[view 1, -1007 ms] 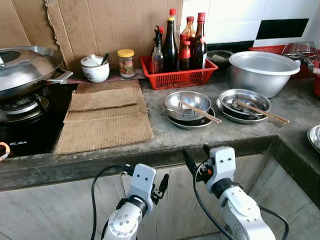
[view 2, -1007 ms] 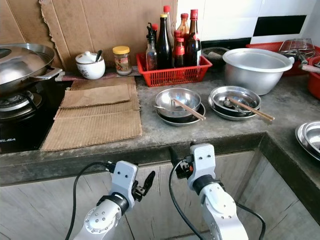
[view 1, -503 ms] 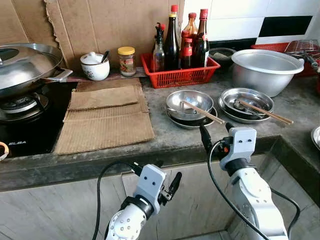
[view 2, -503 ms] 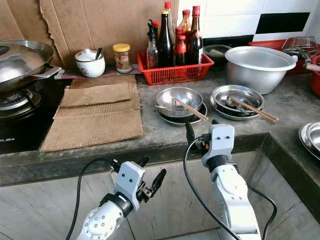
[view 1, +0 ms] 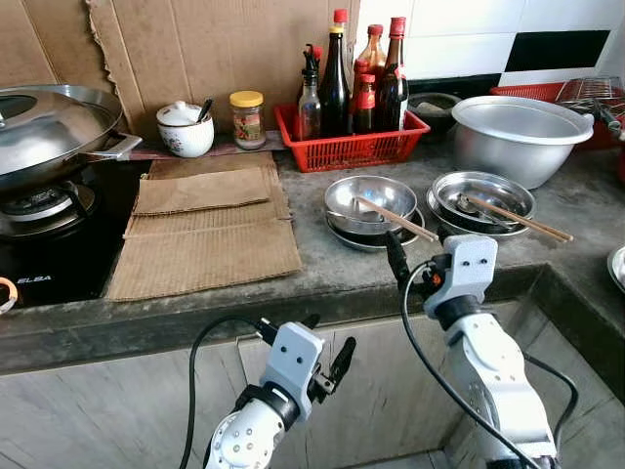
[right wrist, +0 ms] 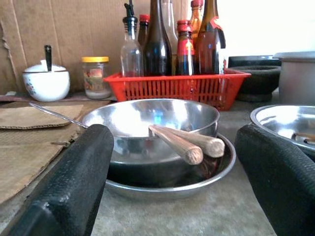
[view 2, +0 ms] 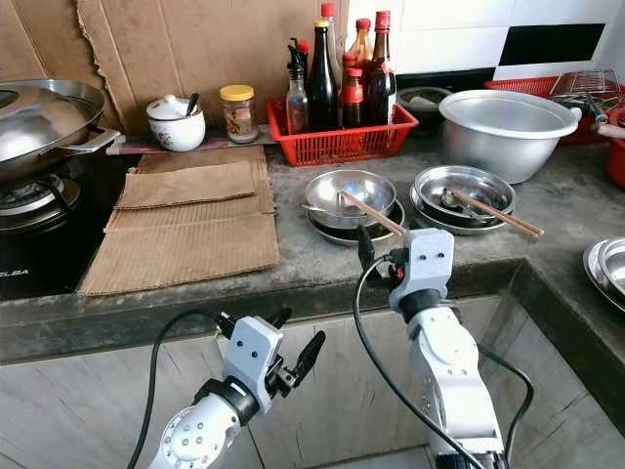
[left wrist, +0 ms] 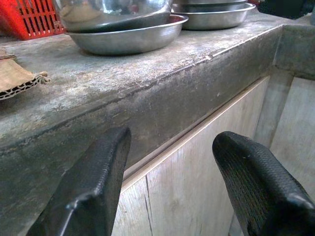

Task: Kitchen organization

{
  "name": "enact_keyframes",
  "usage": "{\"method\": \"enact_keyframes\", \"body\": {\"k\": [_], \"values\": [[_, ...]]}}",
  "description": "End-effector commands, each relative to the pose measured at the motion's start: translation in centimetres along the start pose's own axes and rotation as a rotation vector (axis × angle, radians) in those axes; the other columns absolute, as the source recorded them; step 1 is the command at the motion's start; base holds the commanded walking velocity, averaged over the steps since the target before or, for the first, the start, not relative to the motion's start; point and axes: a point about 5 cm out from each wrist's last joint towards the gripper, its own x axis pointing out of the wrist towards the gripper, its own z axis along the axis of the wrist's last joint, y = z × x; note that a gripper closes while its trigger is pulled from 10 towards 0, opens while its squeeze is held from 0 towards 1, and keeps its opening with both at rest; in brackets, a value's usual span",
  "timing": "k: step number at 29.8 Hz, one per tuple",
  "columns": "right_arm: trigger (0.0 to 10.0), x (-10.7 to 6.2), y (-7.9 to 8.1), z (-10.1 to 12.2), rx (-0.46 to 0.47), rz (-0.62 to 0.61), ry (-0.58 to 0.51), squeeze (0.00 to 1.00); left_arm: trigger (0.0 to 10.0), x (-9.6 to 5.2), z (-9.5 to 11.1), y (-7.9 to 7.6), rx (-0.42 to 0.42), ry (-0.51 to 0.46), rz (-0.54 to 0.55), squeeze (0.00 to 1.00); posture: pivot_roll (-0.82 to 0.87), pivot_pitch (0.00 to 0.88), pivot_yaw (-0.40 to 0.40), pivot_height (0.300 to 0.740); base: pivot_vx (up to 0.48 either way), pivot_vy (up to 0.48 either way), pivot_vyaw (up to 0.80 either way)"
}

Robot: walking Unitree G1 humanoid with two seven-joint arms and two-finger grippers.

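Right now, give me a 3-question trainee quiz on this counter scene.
1. True or false: the right tool is shut on the chopsticks.
2. What holds the sauce bottles: A) red basket B) steel basin C) wok
3. Fill in: the left tool hangs below the counter edge, fingers ____.

Key: 1 false, it is open, facing the steel bowl. 2 A, the red basket. 3 open.

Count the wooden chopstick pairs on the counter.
2. One pair of wooden chopsticks lies across the left steel bowl; the other pair lies across the right steel dish.
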Motion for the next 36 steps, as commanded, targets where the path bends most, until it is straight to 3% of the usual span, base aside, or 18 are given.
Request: {"method": "enact_keyframes", "body": {"k": [1, 13, 23, 25, 26, 28, 29, 30, 36], "values": [[10.0, 0.3, 0.2, 0.2, 0.011, 0.014, -0.018, 0.00, 10.0, -0.1, 0.2, 0.1, 0.003, -0.017, 0.001, 0.00, 0.12, 0.000, -0.019, 0.740, 0.000, 0.000, 0.00], [10.0, 1.3, 0.6, 0.3, 0.008, 0.052, -0.030, 0.00, 10.0, -0.2, 1.0, 0.1, -0.005, -0.089, 0.009, 0.00, 0.12, 0.000, -0.024, 0.740, 0.000, 0.000, 0.00], [10.0, 1.9, 0.9, 0.1, 0.010, 0.072, -0.034, 0.00, 10.0, -0.1, 0.8, 0.0, -0.006, -0.092, 0.005, 0.00, 0.12, 0.000, -0.029, 0.740, 0.000, 0.000, 0.00], [9.8, 2.0, 0.9, 0.1, 0.010, 0.072, -0.035, 0.00, 10.0, -0.1, 0.8, 0.0, -0.005, -0.091, 0.004, 0.00, 0.12, 0.000, -0.030, 0.740, 0.000, 0.000, 0.00], [9.1, 2.1, 0.9, 0.1, 0.009, 0.073, -0.036, 0.00, 10.0, -0.1, 0.8, 0.0, -0.005, -0.093, 0.004, 0.00, 0.12, 0.000, -0.028, 0.740, 0.000, 0.000, 0.00], [9.1, 2.1, 0.9, 0.1, 0.009, 0.075, -0.037, 0.00, 10.0, -0.1, 0.9, 0.0, -0.003, -0.095, 0.003, 0.00, 0.12, 0.000, -0.030, 0.740, 0.000, 0.000, 0.00], [7.7, 2.2, 0.9, 0.1, 0.008, 0.075, -0.038, 0.00, 10.0, -0.1, 0.9, 0.0, -0.003, -0.096, 0.002, 0.00, 0.12, 0.000, -0.031, 0.740, 0.000, 0.000, 0.00], [0.0, 2.2, 0.9, 0.1, 0.007, 0.075, -0.038, 0.00, 10.0, -0.2, 1.1, 0.0, -0.001, -0.113, -0.001, 0.00, 0.12, 0.000, -0.032, 0.740, 0.000, 0.000, 0.00], [0.0, 2.6, 0.8, 0.1, 0.006, 0.076, -0.042, 0.00, 10.0, -0.1, 2.8, -0.2, 0.017, -0.222, -0.001, 0.00, 0.12, 0.000, -0.035, 0.740, 0.000, 0.000, 0.00]]}}
